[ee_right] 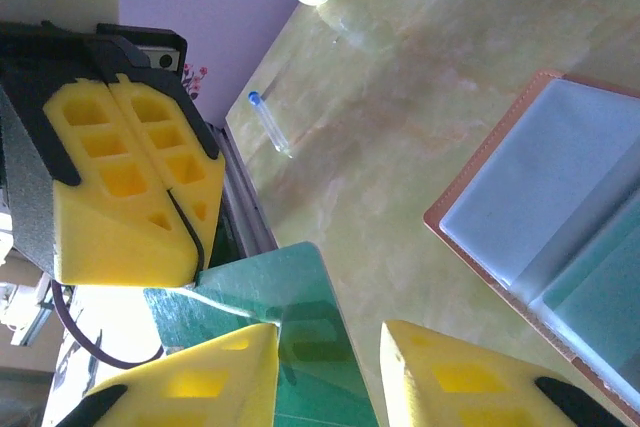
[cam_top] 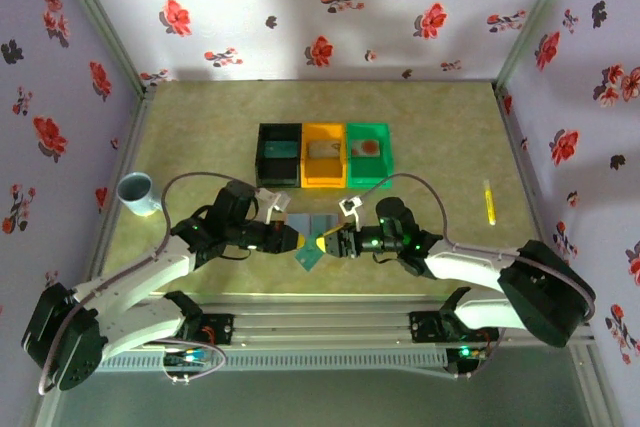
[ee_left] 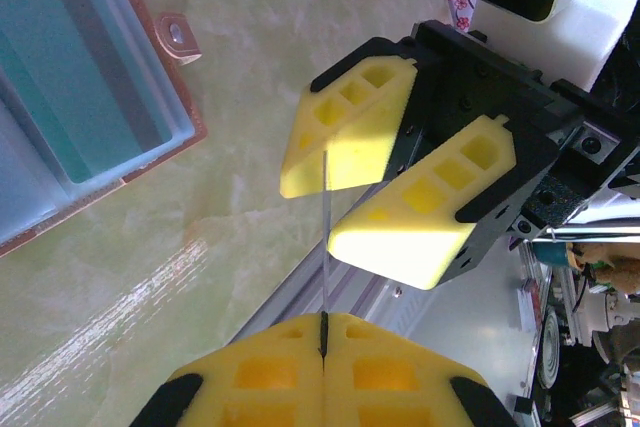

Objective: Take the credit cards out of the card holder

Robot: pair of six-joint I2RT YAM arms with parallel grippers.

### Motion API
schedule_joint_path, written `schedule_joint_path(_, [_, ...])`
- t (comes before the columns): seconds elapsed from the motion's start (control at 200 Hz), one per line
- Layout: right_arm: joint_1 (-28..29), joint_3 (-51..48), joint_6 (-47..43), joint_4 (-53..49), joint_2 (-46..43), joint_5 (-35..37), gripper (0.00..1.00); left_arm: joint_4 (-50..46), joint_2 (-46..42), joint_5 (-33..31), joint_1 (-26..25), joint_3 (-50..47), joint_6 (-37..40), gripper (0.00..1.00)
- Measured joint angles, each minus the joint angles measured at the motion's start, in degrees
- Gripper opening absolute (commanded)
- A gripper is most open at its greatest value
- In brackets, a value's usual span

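Left gripper [ee_left: 323, 325] pinches teal card [ee_right: 300, 287]; right gripper [ee_right: 330, 335] jaws straddle it

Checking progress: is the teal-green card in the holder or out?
Out: the left gripper pinches the teal-green card clear of the card holder, which lies open on the table.

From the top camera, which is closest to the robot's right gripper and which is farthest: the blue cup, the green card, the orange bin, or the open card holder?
1. Teal-green card, right at the right gripper's fingertips.
2. Card holder, lying open on the table just behind the gripper.
3. Orange bin, farther back, middle of the bin row.
4. Blue cup, far off at the left edge.
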Motion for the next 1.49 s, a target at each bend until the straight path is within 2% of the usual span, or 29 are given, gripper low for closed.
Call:
schedule_joint_path(0.35, [-0.3,-0.6,1.2,1.6,0.3,-2.4,0.08,-0.2,0.2,-0.7,0.5,0.0,0.0,0.00])
schedule_joint_path(0.645, [-1.1,-2.1,2.8,5.6,1.0,-3.8,0.00,-1.3,0.9,-2.2,0.7,0.3,0.7,0.00])
schedule_joint_path(0.71, [-1.6,-2.1,2.8,6.0,0.8,-4.1,0.00,-2.3,0.9,-2.7,0.7,1.2,1.6,0.17])
schedule_joint_path(0.815, [-3.2,-2.6,3.2,5.7,-0.9,-3.2,0.00,-3.3,0.2,-2.5,1.0,3.4,2.8,0.26])
schedule_joint_path(0.95, [-4.8,-3.1,3.4,3.0,-5.6,-1.3,0.00,-4.1,-2.8,-2.6,2.2,4.9,4.0,0.45])
schedule_joint_path(1.195, [-6.3,-3.6,4.2,-1.3,-16.0,3.5,0.00,-1.3,-10.2,-2.6,3.9,2.8,2.6,0.60])
schedule_joint_path(1.495, [-6.7,-4.9,11.6,0.5,-21.7,10.3,0.00,13.9,-14.3,-2.7,4.0,-7.8,-6.4,0.65])
